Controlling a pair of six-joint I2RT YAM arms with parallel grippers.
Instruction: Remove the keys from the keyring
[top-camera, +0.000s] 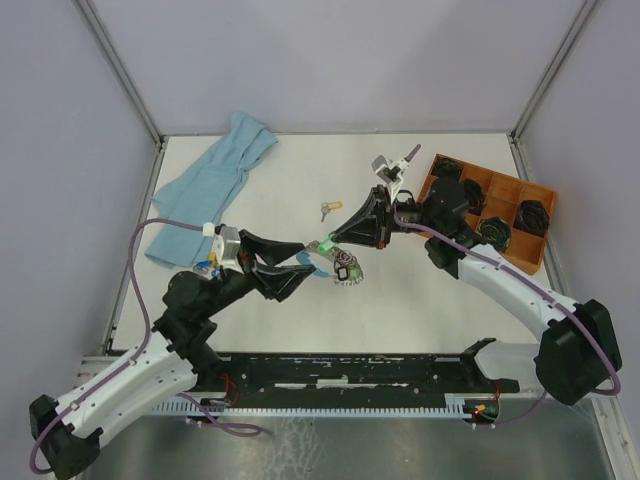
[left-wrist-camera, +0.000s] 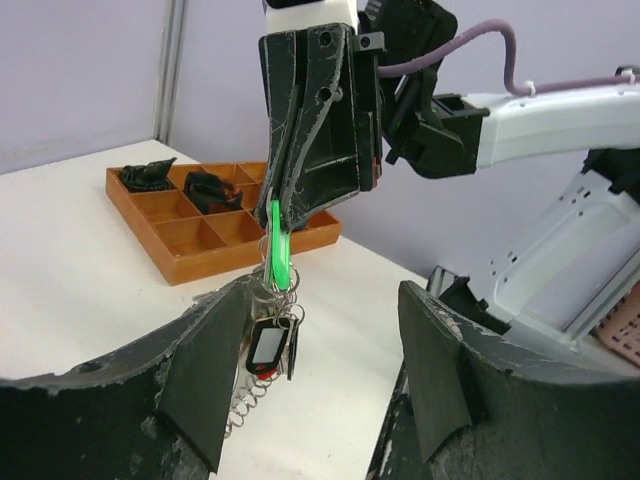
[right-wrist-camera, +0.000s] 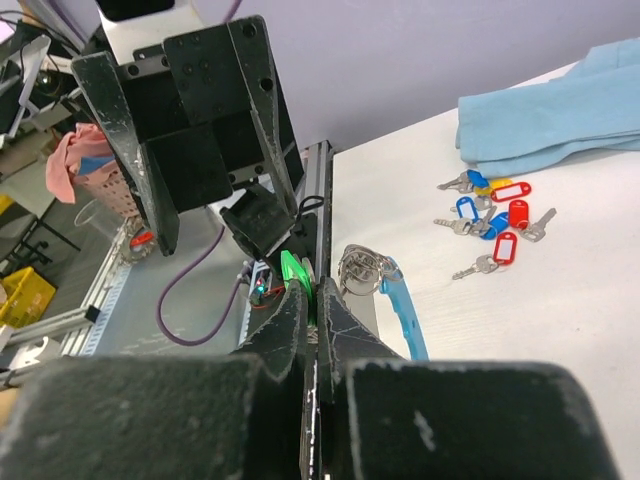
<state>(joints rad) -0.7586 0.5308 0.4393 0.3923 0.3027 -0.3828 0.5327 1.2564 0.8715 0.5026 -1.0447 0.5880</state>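
- Robot lab test cell: white tabletop (top-camera: 430, 300) boxed by pale lilac wall panels (top-camera: 340, 60) on aluminium frame posts (top-camera: 120, 70).
- Beyond the edge: yellow plastic crate (right-wrist-camera: 25, 295), looped purple cable (right-wrist-camera: 163, 300).

Around me stood pale lilac walls (top-camera: 330, 60), joined at the corners by grey metal posts (top-camera: 118, 68). The table (top-camera: 420, 310) under me was white and evenly lit. Beyond its edge I saw a yellow crate (right-wrist-camera: 25, 295) and a pink rag (right-wrist-camera: 72, 160).
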